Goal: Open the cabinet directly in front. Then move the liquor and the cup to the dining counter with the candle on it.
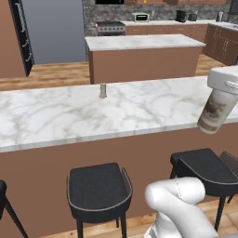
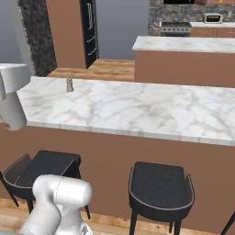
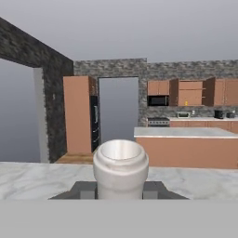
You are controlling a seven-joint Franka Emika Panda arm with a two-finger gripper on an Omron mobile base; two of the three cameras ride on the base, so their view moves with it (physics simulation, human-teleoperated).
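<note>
carrying the liquor [image 1: 217, 108] bottle toward the dining counter [image 1: 69, 116], the gripper [image 3: 120, 189] is partly closed around the bottle's body, which hangs tilted over the counter's near edge in the left base view. the candle [image 1: 102, 90] stands well apart, near the far edge. to finish well, reach further over the marble, bring the bottle upright, lower until its base rests flat, then release; a tilted set-down would likely topple it.

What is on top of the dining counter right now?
On the dining counter, one small greyish candle stands near the far edge. The liquor hangs tilted in the gripper at the near edge; whether it touches the marble can't be told.
</note>
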